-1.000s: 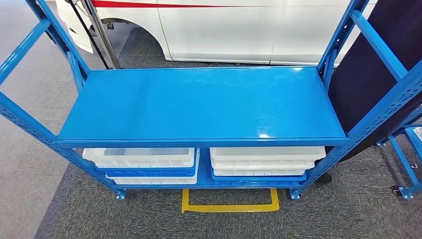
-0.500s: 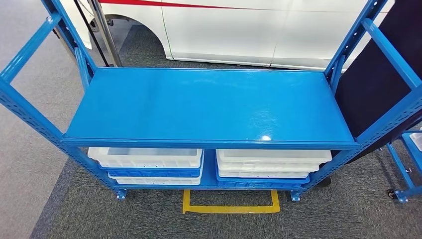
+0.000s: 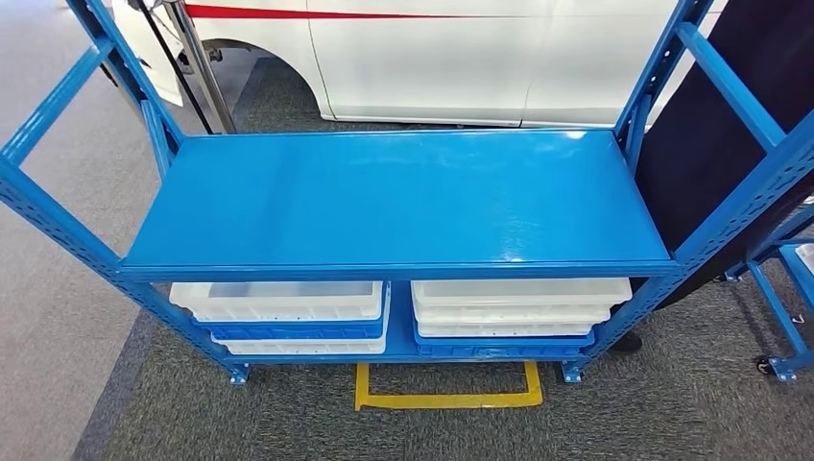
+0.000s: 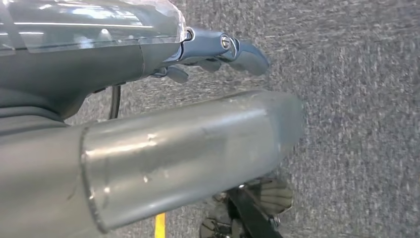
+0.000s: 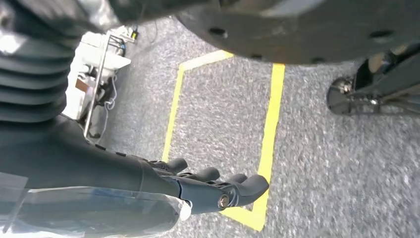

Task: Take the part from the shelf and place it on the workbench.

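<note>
From the head camera I am looking down on a blue metal shelf (image 3: 403,202) whose top board is a smooth, glossy blue surface. I cannot make out the part anywhere in these views, so I cannot say where it is. On the lower level sit two stacks of shallow trays, white ones and blue ones: the left stack (image 3: 288,317) and the right stack (image 3: 514,312), side by side with a narrow gap between them. The shelf stands on grey carpet (image 3: 672,413), and a yellow rectangle of floor tape (image 3: 446,399) lies just in front of its base, near the middle. Behind the shelf is the lower body of a white car (image 3: 432,58) with a red stripe along its side. A dark panel (image 3: 710,125) leans past the shelf's right end, and part of another blue frame (image 3: 782,317) on a small wheel stands at the far right. In the left wrist camera, my left hand (image 4: 218,49) hangs over the carpet with its dark fingers loosely extended and holding nothing. In the right wrist camera, my right hand (image 5: 213,188) also hangs above the carpet, beside the yellow tape, its fingers slightly apart and gently curved, with nothing in them.
</note>
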`<state>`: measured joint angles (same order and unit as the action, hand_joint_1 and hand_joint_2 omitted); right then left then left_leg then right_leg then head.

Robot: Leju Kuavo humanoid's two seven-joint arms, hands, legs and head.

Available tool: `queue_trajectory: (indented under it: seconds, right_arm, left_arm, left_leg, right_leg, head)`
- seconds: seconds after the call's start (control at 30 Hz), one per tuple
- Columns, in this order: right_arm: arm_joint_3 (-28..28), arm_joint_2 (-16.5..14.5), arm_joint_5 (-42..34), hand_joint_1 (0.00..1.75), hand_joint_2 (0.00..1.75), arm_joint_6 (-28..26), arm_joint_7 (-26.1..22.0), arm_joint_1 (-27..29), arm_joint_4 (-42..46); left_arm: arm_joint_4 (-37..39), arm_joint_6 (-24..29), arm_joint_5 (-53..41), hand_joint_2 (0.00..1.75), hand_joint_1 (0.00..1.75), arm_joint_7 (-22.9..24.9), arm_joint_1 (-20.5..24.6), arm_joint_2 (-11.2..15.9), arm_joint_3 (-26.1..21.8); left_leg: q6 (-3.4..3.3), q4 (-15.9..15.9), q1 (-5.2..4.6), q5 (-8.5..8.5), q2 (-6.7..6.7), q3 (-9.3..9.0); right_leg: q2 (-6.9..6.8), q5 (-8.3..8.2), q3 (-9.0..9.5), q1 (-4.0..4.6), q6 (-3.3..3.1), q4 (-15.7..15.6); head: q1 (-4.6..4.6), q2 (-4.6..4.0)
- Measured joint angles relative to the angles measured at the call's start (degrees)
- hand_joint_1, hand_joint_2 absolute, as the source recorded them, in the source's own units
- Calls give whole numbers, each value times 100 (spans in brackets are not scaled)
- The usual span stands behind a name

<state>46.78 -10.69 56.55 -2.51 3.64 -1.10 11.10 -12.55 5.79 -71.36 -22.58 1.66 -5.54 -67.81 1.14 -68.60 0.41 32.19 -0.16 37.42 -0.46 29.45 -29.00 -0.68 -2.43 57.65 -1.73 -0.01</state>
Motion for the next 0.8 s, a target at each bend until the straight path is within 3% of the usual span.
queue_trajectory:
  seconds: [0.03, 0.07, 0.1, 0.13, 0.2, 0.23, 0.27, 0.33, 0.4, 0.47, 0.6, 0.8]
  right_arm:
    - [2, 4, -1, 0, 175, -2, -2, 1, 4]
    - [5, 9, -1, 0, 175, -3, -2, 0, 10]
    - [9, 13, -4, 0, 175, -7, -7, -3, 18]
    - [17, 15, -14, 0, 131, -20, -20, -9, 26]
    - [39, 22, -36, 0, 44, -76, -77, -18, 41]
    - [55, 24, -44, 0, 0, -121, -108, -20, 45]
    - [70, 26, -44, 0, 0, -162, -129, -20, 47]
    - [101, 22, -38, 0, 0, -222, -138, -18, 46]
    - [122, 19, -29, 0, 0, -248, -137, -17, 46]
    - [136, 11, -22, 0, 0, -261, -133, -19, 45]
    - [142, -1, -11, 0, 175, -263, -87, -24, 44]
    - [-20, 21, -272, 0, 175, -228, -2, 7, 57]
  left_arm:
    - [0, 0, 0, 0, 0, 0, -3, 1, -1]
    - [0, 0, 0, 0, 0, 0, -7, 3, -3]
    - [-1, 3, 0, 0, 0, 1, -10, 5, -4]
    - [-1, 10, 1, 0, 0, 1, -12, 8, -5]
    - [-2, 43, 3, 0, 0, 4, -12, 5, -13]
    - [-1, 69, 4, 0, 0, 10, -7, -3, -21]
    - [-1, 100, 3, 0, 0, 22, -4, -12, -30]
    - [0, 165, -4, 87, 0, 62, -1, -21, -49]
    - [0, 221, -16, 175, 0, 104, -3, -22, -68]
    - [0, 269, -36, 175, 0, 133, 3, -23, -84]
    - [0, 291, -56, 175, 0, 195, 29, -23, -112]
    - [-16, 182, 359, 175, 0, 375, -8, -8, 167]
  left_leg:
    - [28, -348, 18, 145, 0, 136]
    - [54, -552, 37, 179, 1, 203]
    - [87, -529, 62, 89, 2, 166]
    - [131, -283, 96, -100, 4, 25]
    - [267, 506, 164, -452, 6, -365]
    - [256, 783, 182, -520, 9, -500]
    - [224, 934, 183, -519, 8, -564]
    - [100, 962, 161, -478, 8, -573]
    - [92, 963, 135, -470, 6, -569]
    - [80, 963, 113, -462, 6, -570]
    - [49, 962, 89, -457, 7, -572]
    - [30, 961, 84, -463, 7, -574]
  right_leg:
    - [-4, -2, -9, 1, -3, 2]
    - [-8, -2, -9, -2, -3, 5]
    - [-9, 2, 1, -8, -1, 11]
    - [-6, 13, 15, -17, 5, 24]
    - [6, 66, 15, -14, 43, 98]
    - [13, 94, -7, 5, 68, 144]
    - [18, 115, -33, 30, 90, 184]
    - [23, 123, -65, 54, 108, 208]
    - [22, 121, -64, 38, 117, 196]
    - [21, 119, -60, 22, 133, 185]
    - [22, 112, -57, -1, 180, 175]
    - [22, 107, -57, -7, 198, 175]
  head:
    - [1, -1]
    - [1, -1]
    - [1, -1]
    - [1, -1]
    - [-4, 0]
    - [-5, 1]
    - [-7, 0]
    - [-4, 0]
    - [-4, 1]
    - [-4, 1]
    - [-4, -1]
    - [-4, 1]
